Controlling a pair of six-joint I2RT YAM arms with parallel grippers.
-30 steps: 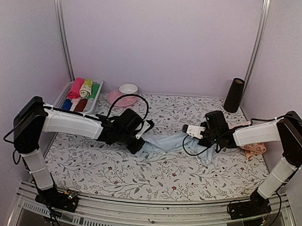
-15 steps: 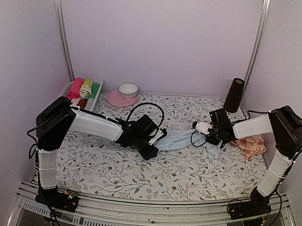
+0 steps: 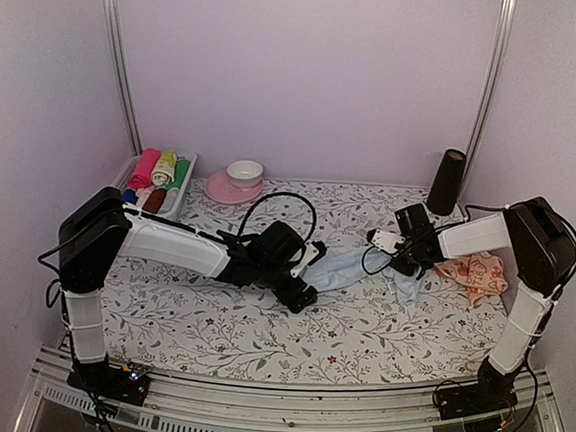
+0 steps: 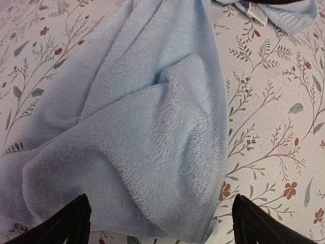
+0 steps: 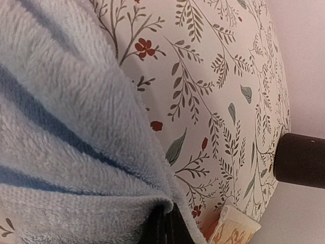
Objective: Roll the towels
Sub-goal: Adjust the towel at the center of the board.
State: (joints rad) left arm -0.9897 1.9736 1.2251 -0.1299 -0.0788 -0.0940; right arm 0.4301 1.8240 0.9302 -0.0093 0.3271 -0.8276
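I log the left gripper (image 3: pixel 302 295) spread open over the pale blue towel (image 3: pixel 348 268) mid-tabletop (image 3: pixel 217 318), the right gripper (image 3: pixel 407 262) pinching its right end, the peach towel (image 3: pixel 472 272) just beyond, and a dark cylinder (image 3: pixel 446 182) behind.

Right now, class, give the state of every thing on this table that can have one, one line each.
Blue towel: unrolled, crumpled on the sheet, one end pinched.
Peach towel: unrolled, bunched up.
Left fingers: open, over the blue towel, holding nothing.
Right fingers: shut on the blue towel.
Small towels in the tray: rolled.
Dark tube: standing upright.
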